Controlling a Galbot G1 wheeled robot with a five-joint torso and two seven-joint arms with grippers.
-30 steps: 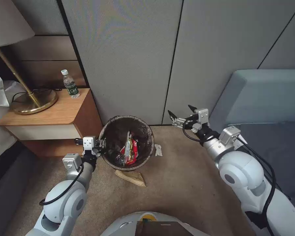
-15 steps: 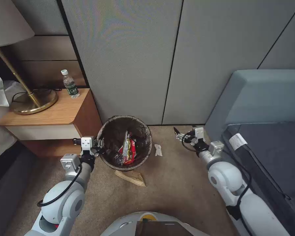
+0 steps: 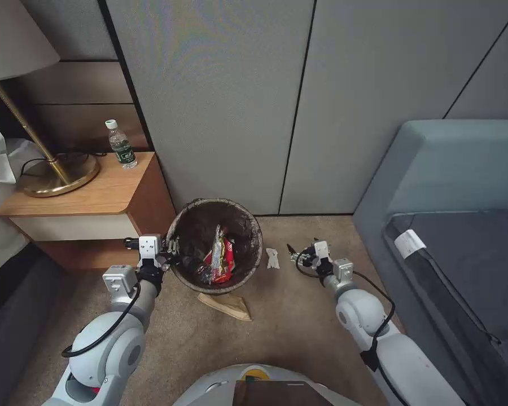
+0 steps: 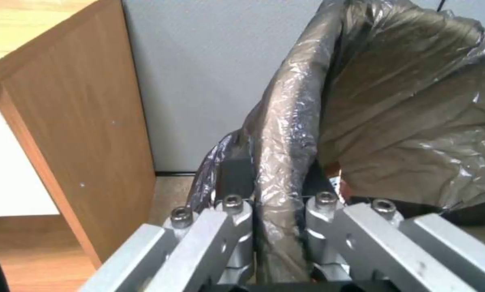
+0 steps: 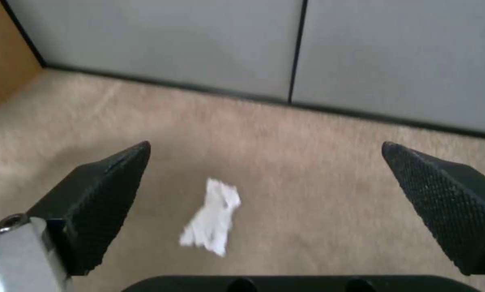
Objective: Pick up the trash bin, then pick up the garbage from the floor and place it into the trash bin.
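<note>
Here the bin-holding step looks done and the litter-collecting step is under way. The left hand is pinched on the near-left rim of the trash bin; in the left wrist view its fingers are pressed together on the dark bag folded over the rim, one inside and one outside. The bin sits just beside the wooden nightstand, and a red snack packet already lies inside it.

The right hand is low over the floor, spread wide. In the right wrist view its two black fingertips stand well apart with a white paper scrap on the carpet between and beyond them. In the head view that scrap lies just beside the bin's right side, between the bin and the right hand. A flat tan wrapper also lies on the carpet against the bin's near edge.

The next move, as I judge it, calls for bringing the spread fingers down onto the carpet on either side of the scrap before pinching. The paper is thin and flat, so the tips probably need to touch the pile to catch it.
</note>
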